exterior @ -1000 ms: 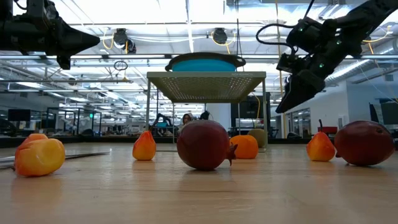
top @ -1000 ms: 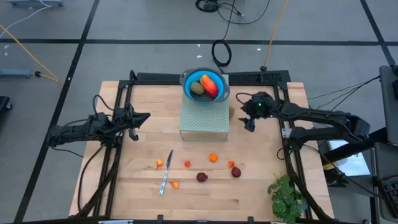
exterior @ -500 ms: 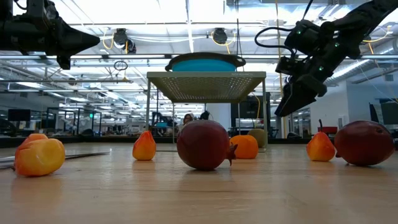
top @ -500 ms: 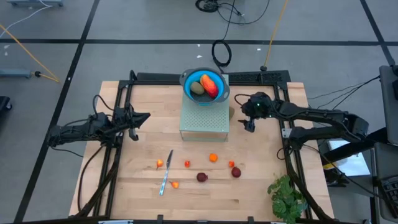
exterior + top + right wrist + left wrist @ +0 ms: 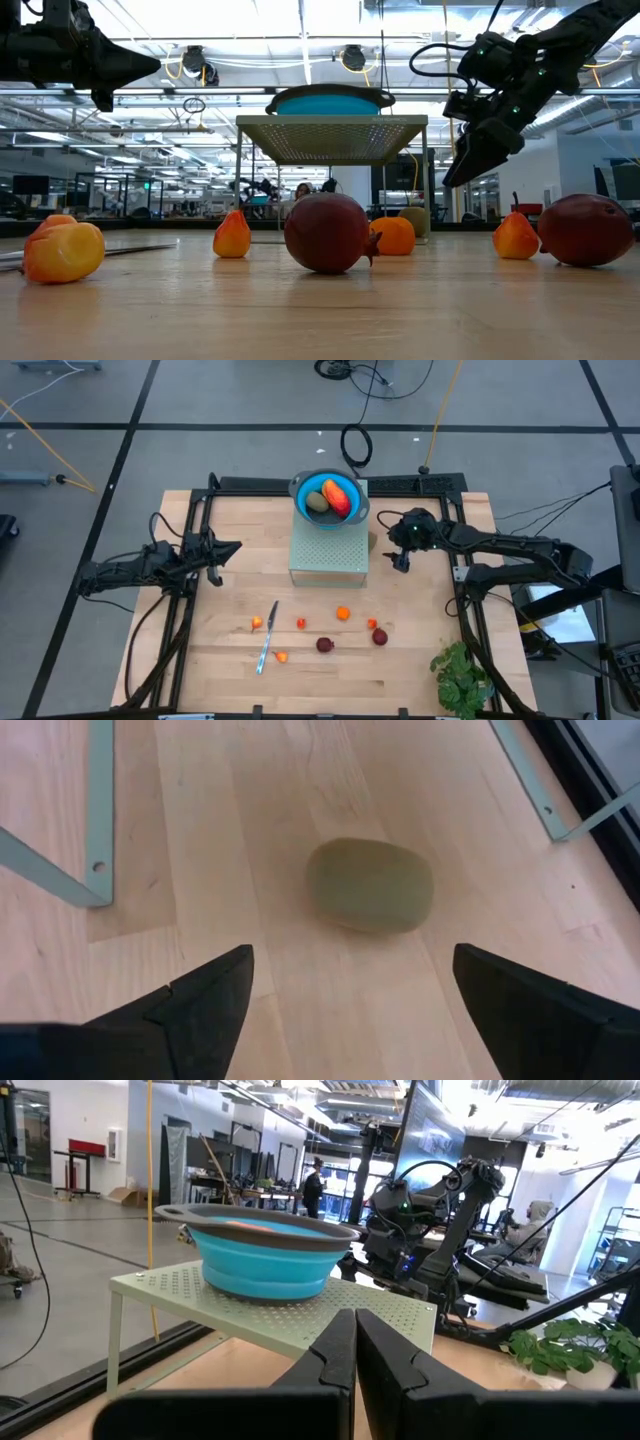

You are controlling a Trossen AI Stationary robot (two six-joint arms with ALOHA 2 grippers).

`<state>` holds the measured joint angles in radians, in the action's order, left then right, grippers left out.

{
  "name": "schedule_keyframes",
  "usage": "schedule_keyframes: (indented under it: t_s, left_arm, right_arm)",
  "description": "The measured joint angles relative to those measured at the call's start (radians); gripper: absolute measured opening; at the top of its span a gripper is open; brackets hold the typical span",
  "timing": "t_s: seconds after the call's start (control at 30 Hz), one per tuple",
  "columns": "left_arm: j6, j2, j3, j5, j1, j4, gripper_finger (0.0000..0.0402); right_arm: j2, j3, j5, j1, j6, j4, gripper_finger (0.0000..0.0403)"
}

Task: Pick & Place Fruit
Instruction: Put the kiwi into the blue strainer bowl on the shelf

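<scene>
Olive-brown oval fruit (image 5: 369, 885) is seen lying on the table (image 5: 420, 660), ungrasped, beneath the spread-fingered right gripper (image 5: 345, 990); the left gripper (image 5: 354, 1350) is clenched empty.

bowl (image 5: 329, 500): showing bright blue, dark grey rim
stand (image 5: 328, 552): showing pale green, dotted with small holes
oval fruit (image 5: 369, 885): showing olive-brown
oblong fruit (image 5: 337, 496): showing red-orange
two balls (image 5: 324, 645): showing dark maroon
knife (image 5: 266, 640): showing silver
plant (image 5: 462, 676): showing green
table (image 5: 420, 610): showing light wood grain
</scene>
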<state>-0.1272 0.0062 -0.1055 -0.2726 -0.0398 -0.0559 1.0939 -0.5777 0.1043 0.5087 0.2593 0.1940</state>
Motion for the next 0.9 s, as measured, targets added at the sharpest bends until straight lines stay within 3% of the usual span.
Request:
schedule_keyframes:
  t_s: [0.33, 0.9]
  left_arm:
    - [0.000, 0.000, 0.000, 0.000, 0.000, 0.000, 0.0010]
    - [-0.005, 0.000, 0.000, 0.000, 0.000, 0.000, 0.0010]
  right_arm:
    - [0.000, 0.000, 0.003, 0.000, 0.051, -0.003, 0.0394]
    - [0.000, 0.000, 0.001, 0.000, 0.099, -0.003, 0.0396]
